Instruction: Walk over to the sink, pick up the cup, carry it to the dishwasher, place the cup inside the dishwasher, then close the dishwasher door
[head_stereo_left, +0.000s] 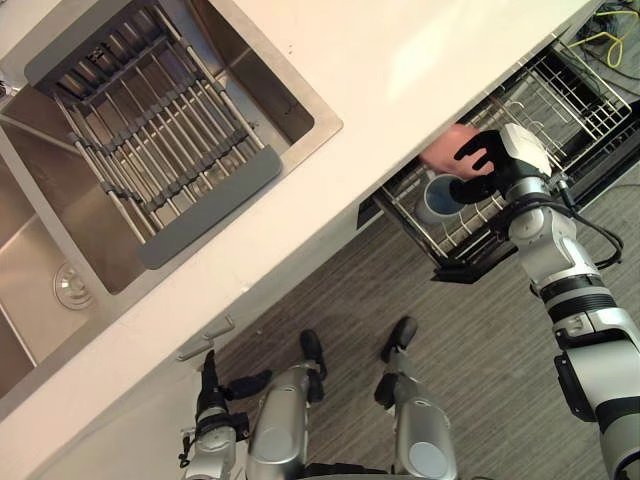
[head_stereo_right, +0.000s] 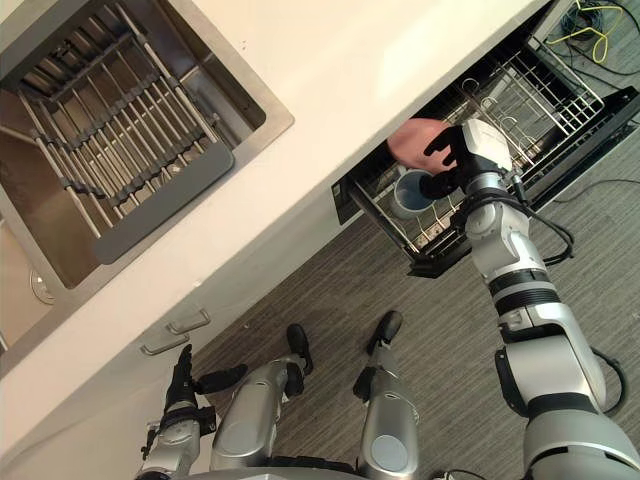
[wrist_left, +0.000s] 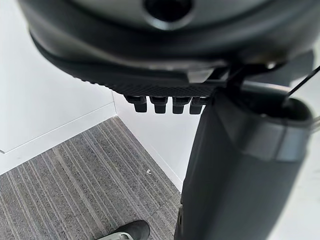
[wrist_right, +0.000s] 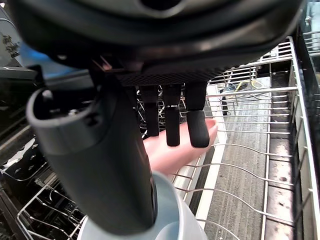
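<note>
A pale blue cup (head_stereo_left: 438, 197) with a dark inside stands in the pulled-out wire rack (head_stereo_left: 565, 100) of the dishwasher, under the counter edge. My right hand (head_stereo_left: 497, 160) is over it. In the right wrist view the thumb (wrist_right: 100, 165) lies against the cup (wrist_right: 172, 220), while the fingers (wrist_right: 172, 122) hang straight and apart from it. A pink dish lies in the rack just behind those fingers. My left hand (head_stereo_left: 210, 388) hangs low by the cabinet front, fingers relaxed, holding nothing.
The white countertop (head_stereo_left: 400, 60) overhangs the rack. A steel sink (head_stereo_left: 60, 250) with a grey roll-up drying mat (head_stereo_left: 150, 140) lies to the left. Drawer handles (head_stereo_left: 205, 340) are on the cabinet. Cables (head_stereo_left: 605, 35) trail beyond the dishwasher. My own foot (wrist_left: 127, 231) is on the grey floor.
</note>
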